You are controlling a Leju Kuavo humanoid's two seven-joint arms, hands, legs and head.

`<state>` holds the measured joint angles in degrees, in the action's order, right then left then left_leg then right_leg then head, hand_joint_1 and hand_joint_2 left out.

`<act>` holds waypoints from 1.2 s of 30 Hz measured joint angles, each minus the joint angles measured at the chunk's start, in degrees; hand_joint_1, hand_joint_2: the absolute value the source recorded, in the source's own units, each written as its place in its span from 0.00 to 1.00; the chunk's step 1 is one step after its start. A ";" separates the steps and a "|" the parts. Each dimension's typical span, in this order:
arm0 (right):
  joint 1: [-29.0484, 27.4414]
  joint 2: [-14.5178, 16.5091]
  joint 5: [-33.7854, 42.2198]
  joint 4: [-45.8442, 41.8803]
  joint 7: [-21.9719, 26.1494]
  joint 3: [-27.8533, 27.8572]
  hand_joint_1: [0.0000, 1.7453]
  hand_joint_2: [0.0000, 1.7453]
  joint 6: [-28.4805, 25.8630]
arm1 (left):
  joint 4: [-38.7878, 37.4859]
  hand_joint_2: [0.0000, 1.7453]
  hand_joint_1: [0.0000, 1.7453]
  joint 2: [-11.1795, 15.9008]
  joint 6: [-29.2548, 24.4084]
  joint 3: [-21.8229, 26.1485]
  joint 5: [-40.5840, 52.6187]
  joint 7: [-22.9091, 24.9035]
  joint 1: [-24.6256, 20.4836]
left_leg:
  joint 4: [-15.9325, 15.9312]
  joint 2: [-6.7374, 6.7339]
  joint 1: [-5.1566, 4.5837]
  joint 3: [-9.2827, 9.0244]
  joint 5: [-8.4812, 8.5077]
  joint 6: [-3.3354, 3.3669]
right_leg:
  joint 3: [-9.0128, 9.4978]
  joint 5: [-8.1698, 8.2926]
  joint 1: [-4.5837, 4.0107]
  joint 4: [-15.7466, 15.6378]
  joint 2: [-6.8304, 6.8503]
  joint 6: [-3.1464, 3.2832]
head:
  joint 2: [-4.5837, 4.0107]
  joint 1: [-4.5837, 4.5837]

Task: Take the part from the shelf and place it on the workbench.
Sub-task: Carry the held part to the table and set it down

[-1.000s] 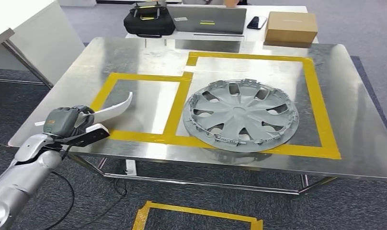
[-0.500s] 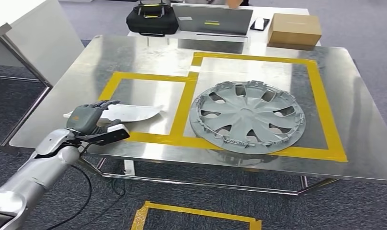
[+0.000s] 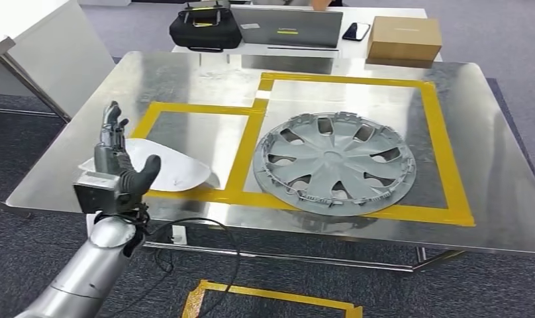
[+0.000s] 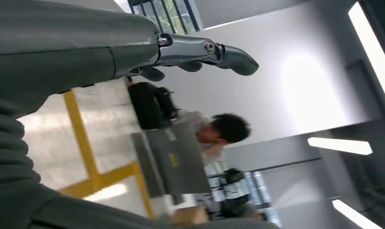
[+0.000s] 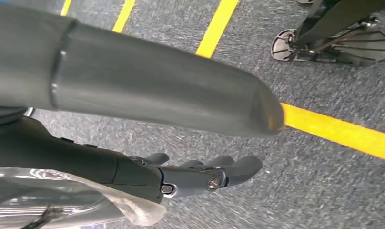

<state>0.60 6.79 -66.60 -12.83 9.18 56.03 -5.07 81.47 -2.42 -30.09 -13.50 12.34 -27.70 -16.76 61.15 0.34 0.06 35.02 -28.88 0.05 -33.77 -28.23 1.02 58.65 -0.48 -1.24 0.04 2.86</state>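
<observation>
- The part (image 3: 175, 169) lies flat on the workbench (image 3: 490, 132), left of centre in the head view. Most of it sits inside the small yellow square (image 3: 251, 142). Its left end crosses the tape toward the bench's left edge.
- My left hand (image 3: 116, 165) stands upright in the lower left of the frame, in front of the part's left end. Its fingers are straight and spread, the thumb is out to the side, and it holds nothing.
- I judge the placing done and the step in hand to be getting clear of the part.
- I would draw the hand up and back toward the lower left edge. The thumb should stay away from the part's near rim so that nothing drags it.
- The part looks thin and light, so I expect a brush would slide it on the smooth metal. Its left end is the side nearest the bench edge.
- The wheel cover (image 3: 334, 162) sits well apart to the right, so it is no concern.
- My right hand (image 5: 195, 176) hangs over the floor (image 5: 324, 181). Its fingers are loosely extended, apart from the thumb, and grip nothing. I would leave it there.
</observation>
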 joint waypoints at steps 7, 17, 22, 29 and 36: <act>0.01 0.70 0.01 -0.13 -1.00 1.67 0.00 0.00 -0.47 | 9.16 0.00 0.00 -1.38 -2.20 0.75 -3.78 -3.03 6.87 | 9.69 -0.02 -0.12 3.01 -3.61 0.41 | 0.04 0.22 -0.50 -0.07 0.20 0.88 | 0.00 0.19; 0.08 1.91 0.93 -0.37 -1.29 3.89 0.00 0.00 -0.64 | 15.12 0.00 0.00 -1.73 -3.41 0.89 -3.98 -3.80 12.97 | -4.35 -0.39 -0.59 -2.42 2.45 2.74 | -3.22 -4.46 -0.39 5.35 0.47 -1.19 | 0.00 -0.14; 0.08 1.95 1.01 -0.52 -1.45 4.53 0.00 0.00 -0.76 | 15.97 0.00 0.00 -1.80 -3.51 0.88 -3.94 -4.19 14.94 | -3.76 -0.57 -0.28 -1.29 2.83 2.59 | -3.44 -5.55 0.04 11.42 0.53 -2.25 | 0.00 -0.32; 0.21 2.28 1.10 -0.74 -1.59 4.98 0.00 0.00 -0.93 | 17.15 0.00 0.00 -1.76 -3.86 0.86 -3.83 -4.38 15.77 | -2.10 -0.32 -0.36 0.18 3.02 0.64 | 2.88 -1.67 0.20 -0.20 0.11 -1.98 | 0.00 -0.48; 0.37 2.50 1.26 -1.08 -1.93 5.67 0.00 0.00 -1.10 | 17.55 0.00 0.00 -1.57 -4.33 0.85 -3.86 -4.39 16.60 | 13.35 -0.13 0.04 3.72 -6.75 -0.36 | 0.95 -0.47 -0.27 -0.25 0.61 0.62 | 0.00 0.24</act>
<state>0.97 9.29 -65.34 -13.91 7.25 61.70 -6.16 99.02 -3.98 -34.41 -12.65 8.48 -32.10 -0.15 74.50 0.21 0.10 38.74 -35.63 -0.31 -32.82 -28.69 0.75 58.40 0.12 -0.62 0.04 3.10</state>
